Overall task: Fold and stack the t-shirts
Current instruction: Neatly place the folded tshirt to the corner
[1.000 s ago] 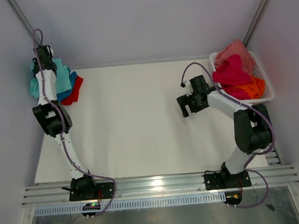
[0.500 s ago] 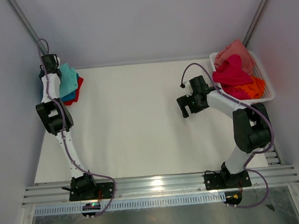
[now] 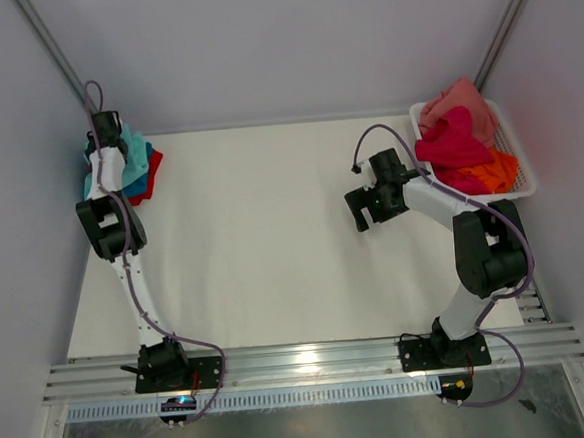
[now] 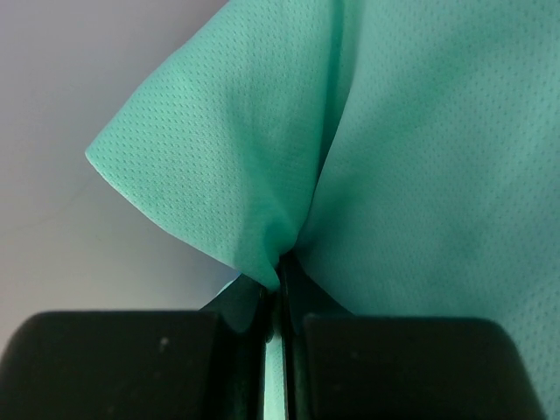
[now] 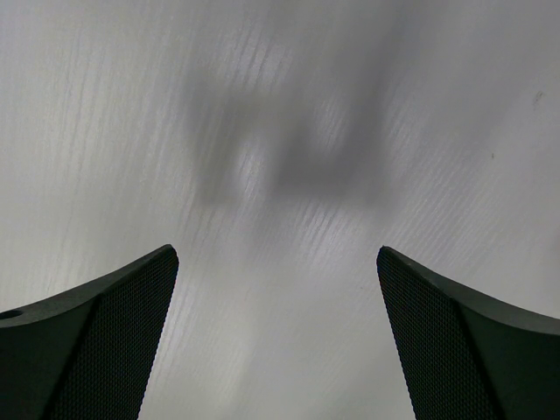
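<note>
left tool (image 4: 280, 282): jaws together, clamped on a fold of the mint tee (image 4: 394, 131). the wrist view shows cloth puckered into the pinch line and fanning out beyond it.

right tool (image 3: 362, 214): jaws wide apart, holding nothing. it hangs over bare bench (image 3: 264, 241), and its wrist view shows only the bench surface between the fingers.

location of work piece: the mint tee sits at the far-left corner of the bench, over a blue tee (image 3: 133, 185) and a red tee (image 3: 150, 176) whose edges show beneath it. the left arm crosses the pile in the top view, so i cannot tell whether the tee lies settled on the stack or partly hangs from the tool. its long axis cannot be read either, as the cloth is bunched.

governing relation: the mint tee is directly at the left tool, and the left arm is by far the nearer. the right arm stands well apart across the bench, just beside the basket (image 3: 526, 181), which lies to its right and holds the magenta tee (image 3: 452, 143), salmon tee (image 3: 459, 100) and orange tee (image 3: 494, 173).

assessment: stacking of the mint tee looks nearly done, with release not yet made. the basket tees look unfolded.
</note>
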